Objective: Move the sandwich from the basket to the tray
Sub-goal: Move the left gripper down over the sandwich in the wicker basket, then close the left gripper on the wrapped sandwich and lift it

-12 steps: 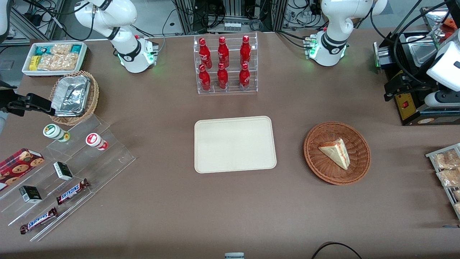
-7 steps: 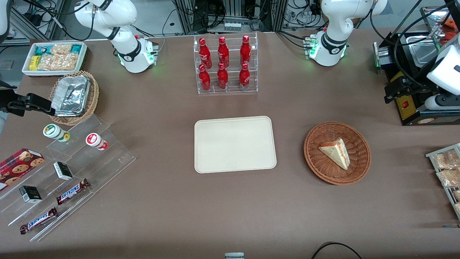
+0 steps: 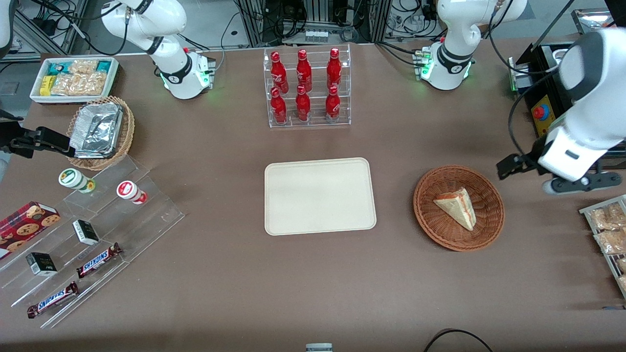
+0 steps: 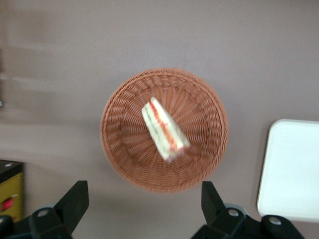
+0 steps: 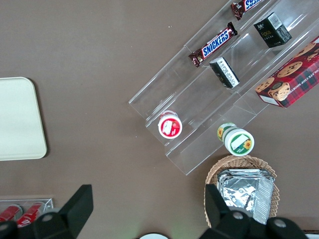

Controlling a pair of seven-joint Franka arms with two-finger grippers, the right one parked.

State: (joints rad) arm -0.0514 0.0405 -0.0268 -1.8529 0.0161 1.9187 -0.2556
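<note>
The sandwich (image 3: 457, 208), a white bread wedge with red and green filling, lies in the reddish-brown wicker basket (image 3: 438, 233). The cream tray (image 3: 320, 195) sits bare at the table's middle, beside the basket toward the parked arm's end. My left gripper (image 3: 570, 168) hangs high above the table, beside the basket toward the working arm's end. In the left wrist view the gripper (image 4: 143, 205) is open and empty, its fingers (image 4: 75, 203) spread wide. The sandwich (image 4: 164, 130), the basket (image 4: 118, 149) and a corner of the tray (image 4: 294, 174) show below it.
A clear rack of red bottles (image 3: 306, 88) stands farther from the front camera than the tray. A black machine with a red button (image 3: 540, 112) and a rack of snack packs (image 3: 609, 234) flank the gripper. Acrylic steps with snacks (image 3: 98, 230) and a foil-filled basket (image 3: 100, 132) sit at the parked arm's end.
My left arm has swung in from the working arm's edge of the table toward the basket and come nearer the front camera. The sandwich, basket and tray have not moved.
</note>
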